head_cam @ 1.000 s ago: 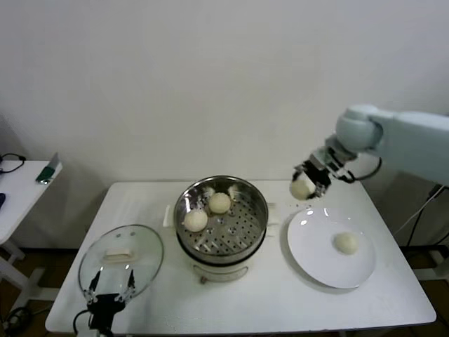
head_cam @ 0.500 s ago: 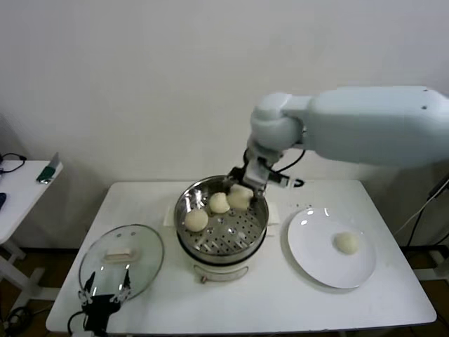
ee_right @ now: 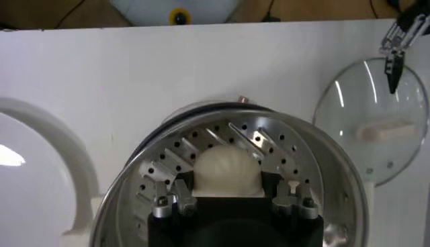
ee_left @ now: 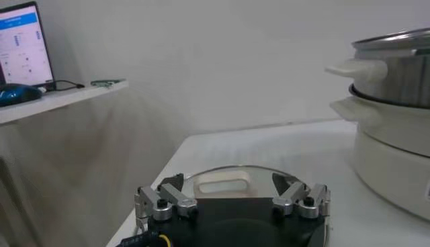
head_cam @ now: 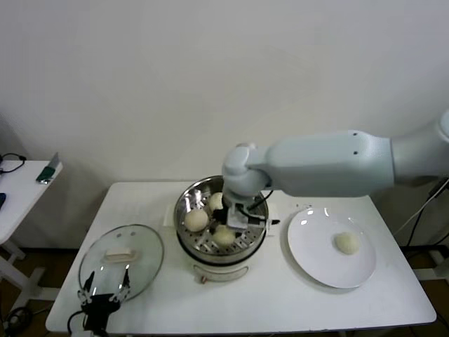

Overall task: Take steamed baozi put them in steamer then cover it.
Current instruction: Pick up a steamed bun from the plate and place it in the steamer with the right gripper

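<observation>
1. Head view, nearest edge: left gripper (head_cam: 106,293) parked low at the near-left of the table (head_cam: 280,298), fingers spread wide, holding nothing. It sits just at the near rim of the cover (head_cam: 121,259).
2. Cover lies flat on the table left of the steamer (head_cam: 222,223), handle up. Left wrist view confirms: cover (ee_left: 232,182) right ahead of the open left gripper (ee_left: 232,201), steamer (ee_left: 393,134) off to one side.
3. Plate (head_cam: 316,260) on the right side of the table, one baozi (head_cam: 346,242) on it, right of centre.
4. Right gripper (head_cam: 229,226) is down inside the steamer, at its near part, clamped on a baozi (head_cam: 224,236) that sits at the perforated floor.
5. Right wrist view: right gripper (ee_right: 226,199) with fingers wide apart on both sides of that baozi (ee_right: 226,171), steamer (ee_right: 309,168) wall all around, cover (ee_right: 376,131) beyond it with the left gripper (ee_right: 396,47) at its edge.
6. Farther in the steamer: second baozi (head_cam: 196,220) at the left, third baozi (head_cam: 215,201) at the far side, partly hidden behind the right arm.
7. Far left: side table (head_cam: 17,189) with a small green item on it.
</observation>
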Tool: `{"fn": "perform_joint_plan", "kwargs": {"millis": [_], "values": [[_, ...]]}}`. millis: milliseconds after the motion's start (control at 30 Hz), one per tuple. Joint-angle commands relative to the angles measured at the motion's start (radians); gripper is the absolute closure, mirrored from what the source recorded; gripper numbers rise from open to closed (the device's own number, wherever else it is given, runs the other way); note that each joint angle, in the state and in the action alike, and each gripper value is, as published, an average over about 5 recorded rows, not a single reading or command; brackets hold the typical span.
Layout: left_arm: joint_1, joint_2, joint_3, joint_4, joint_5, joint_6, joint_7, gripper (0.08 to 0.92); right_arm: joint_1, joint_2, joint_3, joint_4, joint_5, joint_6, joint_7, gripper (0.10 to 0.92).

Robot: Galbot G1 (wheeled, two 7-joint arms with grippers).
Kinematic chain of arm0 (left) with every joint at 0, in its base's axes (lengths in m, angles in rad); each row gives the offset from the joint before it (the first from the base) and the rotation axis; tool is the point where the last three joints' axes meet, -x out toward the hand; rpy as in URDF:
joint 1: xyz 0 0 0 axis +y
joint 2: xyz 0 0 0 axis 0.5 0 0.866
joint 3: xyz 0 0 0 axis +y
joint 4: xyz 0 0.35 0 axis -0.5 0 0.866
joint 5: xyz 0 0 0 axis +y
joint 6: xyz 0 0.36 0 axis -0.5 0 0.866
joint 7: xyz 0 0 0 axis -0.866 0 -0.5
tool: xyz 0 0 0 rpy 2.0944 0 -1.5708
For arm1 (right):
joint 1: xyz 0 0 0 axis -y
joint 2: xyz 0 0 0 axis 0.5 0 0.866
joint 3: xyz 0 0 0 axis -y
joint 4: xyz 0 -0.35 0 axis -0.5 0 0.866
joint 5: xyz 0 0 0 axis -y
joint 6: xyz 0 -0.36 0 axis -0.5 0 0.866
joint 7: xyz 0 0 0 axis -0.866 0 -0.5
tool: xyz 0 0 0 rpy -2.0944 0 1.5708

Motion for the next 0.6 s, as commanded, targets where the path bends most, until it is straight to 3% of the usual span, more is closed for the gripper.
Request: {"fn": "perform_joint_plan", "kwargs": {"millis": [33, 167, 367, 600], "values": [[0.001, 0.001, 0.000, 0.001, 0.000, 0.000, 0.000, 0.177, -0.084, 0.037, -0.006, -0.023, -0.055, 0.001, 0.014, 0.363], [0.000, 0.002, 0.000, 0.002, -0.001, 0.001, 0.000, 0.177, -0.085, 0.036, -0.009, -0.034, -0.057, 0.000, 0.012, 0.348], [-0.003, 0.002, 0.002, 0.004, 0.000, 0.001, 0.000, 0.177, -0.061, 0.011, 0.006, -0.047, -0.039, 0.002, 0.037, 0.225], [-0.005, 0.000, 0.005, 0.005, 0.005, 0.001, -0.001, 0.177, 0.093, -0.095, 0.027, -0.045, 0.197, 0.027, -0.072, 0.203]]}}
